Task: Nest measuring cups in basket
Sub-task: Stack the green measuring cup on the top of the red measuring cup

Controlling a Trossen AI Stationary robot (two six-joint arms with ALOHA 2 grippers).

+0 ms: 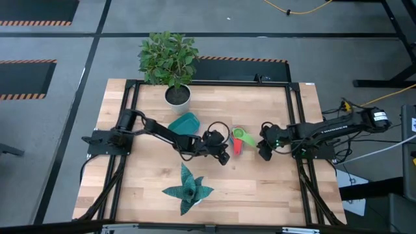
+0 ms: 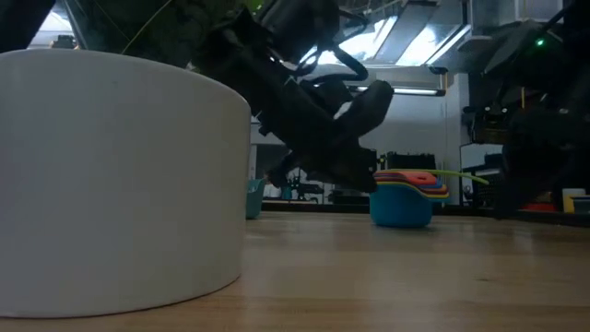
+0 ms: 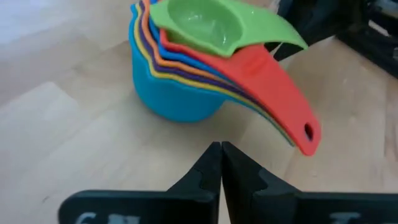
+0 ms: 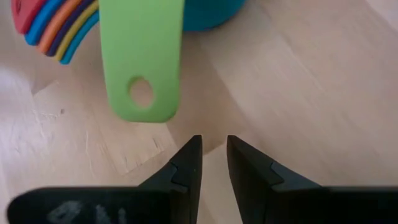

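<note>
Reaching in from the left edge of the table (image 1: 130, 195), my left arm lies low and stretched, wrist past the teal basket (image 1: 184, 123), with my left pincer (image 1: 224, 156) pressed together, holding nothing, just beside the stacked measuring cups (image 1: 239, 140). The stack stands on the bare wood near the table's middle, outside the basket: a blue cup (image 3: 174, 93) at the bottom, the green cup (image 3: 205, 25) on top, and the red handle (image 3: 280, 99) fanned out toward me. My right arm comes in from the opposite edge, its right pincer (image 1: 265, 152) near the stack's other side, fingers slightly apart around nothing, with the green handle (image 4: 142, 62) ahead of them. From table height the stack seems, as far as I can tell, untouched by either pincer.
</note>
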